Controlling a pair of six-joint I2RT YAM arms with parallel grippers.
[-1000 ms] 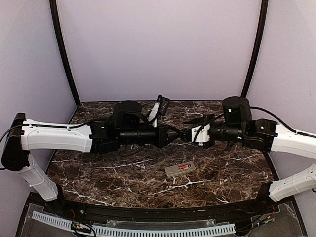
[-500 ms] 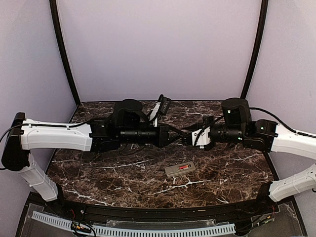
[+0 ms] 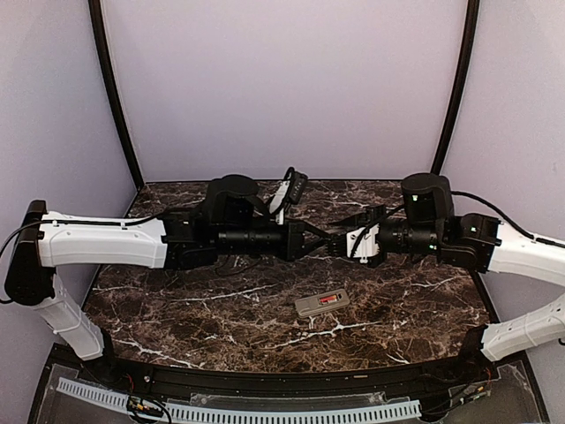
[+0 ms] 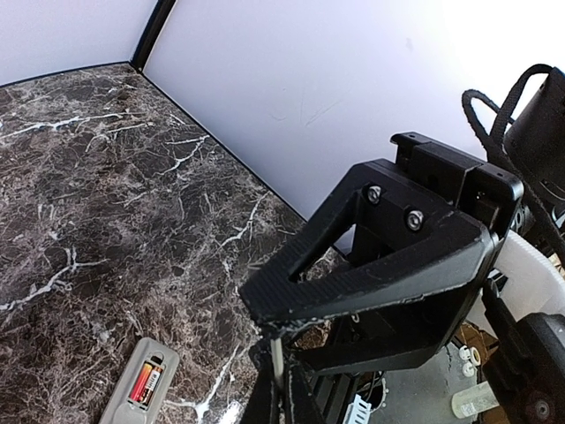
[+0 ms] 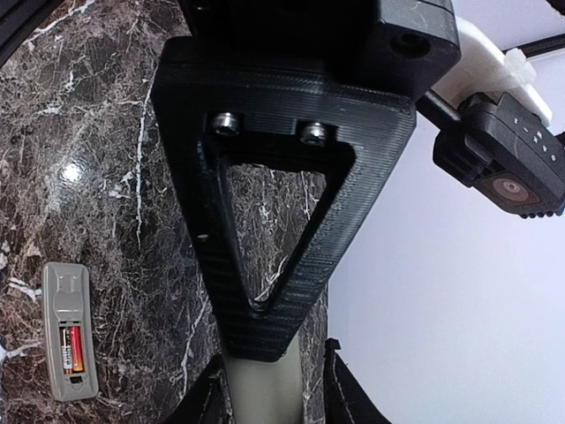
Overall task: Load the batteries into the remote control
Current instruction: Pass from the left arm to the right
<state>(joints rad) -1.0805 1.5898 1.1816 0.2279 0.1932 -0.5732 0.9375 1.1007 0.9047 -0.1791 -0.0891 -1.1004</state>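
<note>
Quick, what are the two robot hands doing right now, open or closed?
Left gripper: closed on a thin grey plate.
Right gripper: open, fingers either side of that plate, gap showing.

A bench point(image 3: 177, 309) of dark brown marble with white veins spreads between plain, pale lilac walls: a back wall point(image 3: 282, 88) on the far side, a left wall point(image 3: 44, 115) and a right wall point(image 3: 525, 106). Black straight poles point(image 3: 113, 97) rise from the bench's two far corners. A black rim point(image 3: 291, 378) runs along the near edge, with a white slotted strip point(image 3: 265, 412) just beyond it. The light is soft and even, with one bright glint point(image 5: 69, 174) on the marble.
</note>
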